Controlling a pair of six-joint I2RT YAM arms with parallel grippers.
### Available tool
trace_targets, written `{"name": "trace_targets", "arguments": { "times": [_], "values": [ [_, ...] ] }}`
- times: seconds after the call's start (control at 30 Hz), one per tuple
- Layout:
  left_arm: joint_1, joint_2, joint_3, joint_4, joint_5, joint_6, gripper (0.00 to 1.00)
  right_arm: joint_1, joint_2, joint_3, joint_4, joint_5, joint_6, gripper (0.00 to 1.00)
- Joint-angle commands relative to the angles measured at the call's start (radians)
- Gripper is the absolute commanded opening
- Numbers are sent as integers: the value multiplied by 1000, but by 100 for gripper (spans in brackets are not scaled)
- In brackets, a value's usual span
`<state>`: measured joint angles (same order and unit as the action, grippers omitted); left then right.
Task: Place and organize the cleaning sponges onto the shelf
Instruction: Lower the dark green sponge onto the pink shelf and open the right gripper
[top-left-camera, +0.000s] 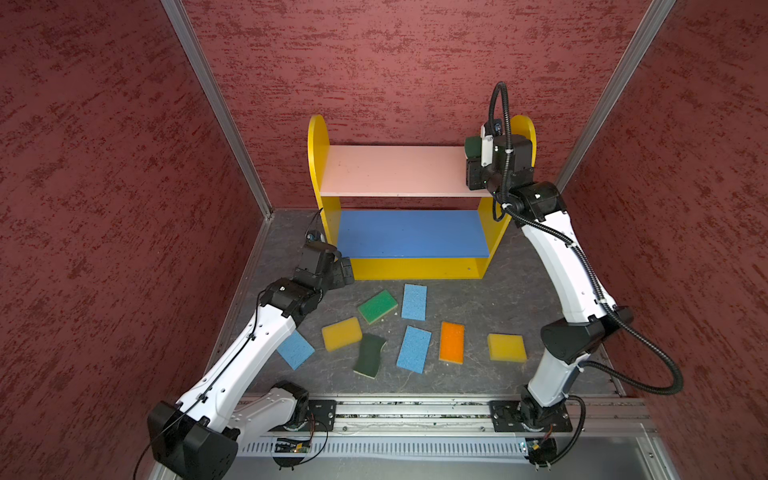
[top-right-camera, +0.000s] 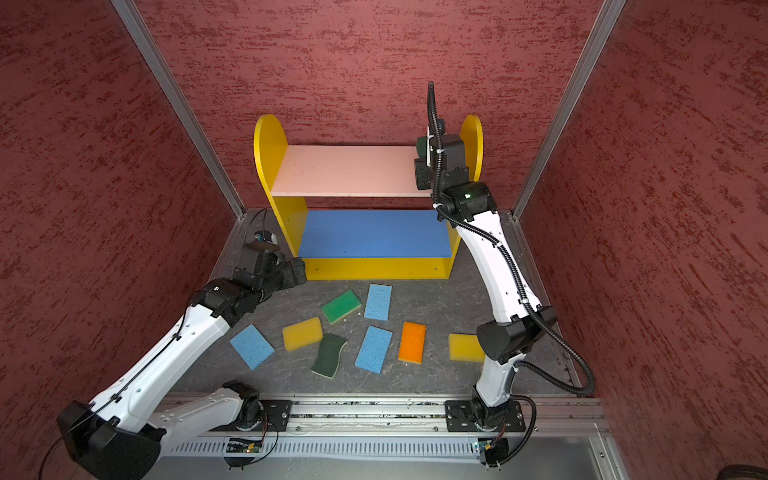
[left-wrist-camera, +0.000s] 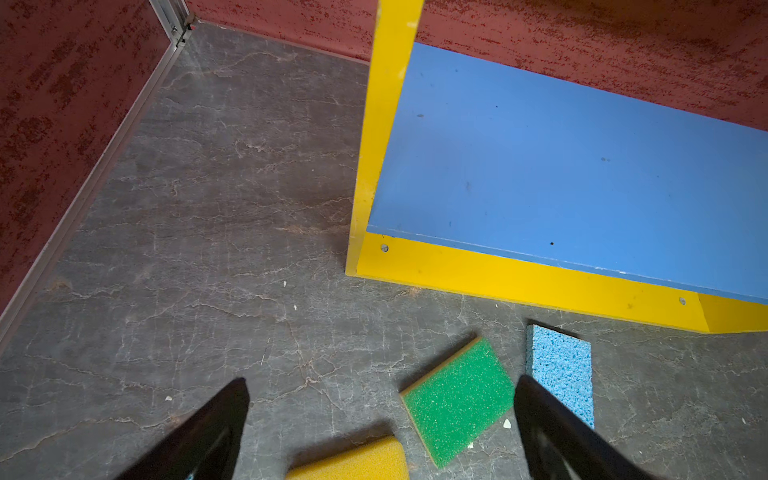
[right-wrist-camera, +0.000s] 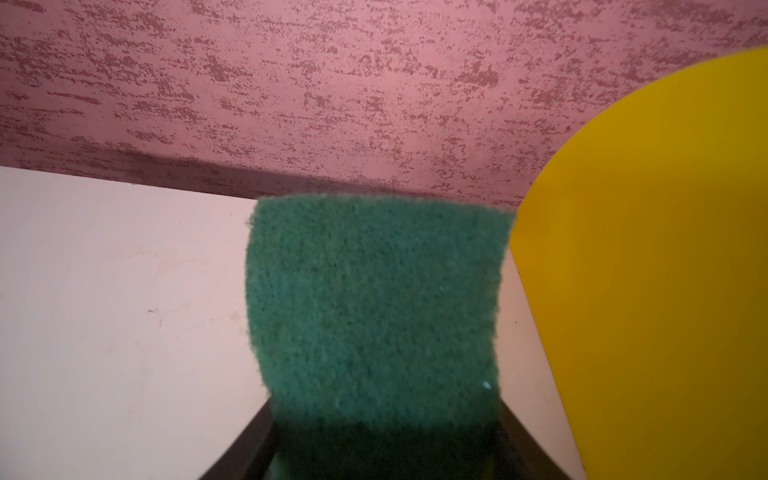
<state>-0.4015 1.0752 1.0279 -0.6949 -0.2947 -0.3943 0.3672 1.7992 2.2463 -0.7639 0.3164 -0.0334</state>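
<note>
i'm holding the dark green sponge (right-wrist-camera: 374, 299) in my right gripper (right-wrist-camera: 382, 440), with the jaws partly closed and pinching it from both sides. it's sitting over the right end of the pink top board (top-left-camera: 395, 170) of the shelf (top-left-camera: 318, 141), just beside the yellow side panel (right-wrist-camera: 644, 249). i can't tell if it's touching the board. my left gripper (left-wrist-camera: 382, 386) is hovering wide open, gripping nothing, over the floor (left-wrist-camera: 208, 208) near the green sponge (left-wrist-camera: 457, 399), blue sponge (left-wrist-camera: 559, 370) and yellow sponge (left-wrist-camera: 353, 461).
</note>
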Motion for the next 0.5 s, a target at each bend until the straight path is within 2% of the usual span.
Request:
{"name": "trace_targets", "arguments": {
  "times": [0.0,0.47],
  "values": [
    [7,-8,5,14,12,-11,100,-5,6,24,-54,5,-14,61],
    [23,6,13,13,25,-14,100,-16,46,35,-61,59,8,70]
  ]
}}
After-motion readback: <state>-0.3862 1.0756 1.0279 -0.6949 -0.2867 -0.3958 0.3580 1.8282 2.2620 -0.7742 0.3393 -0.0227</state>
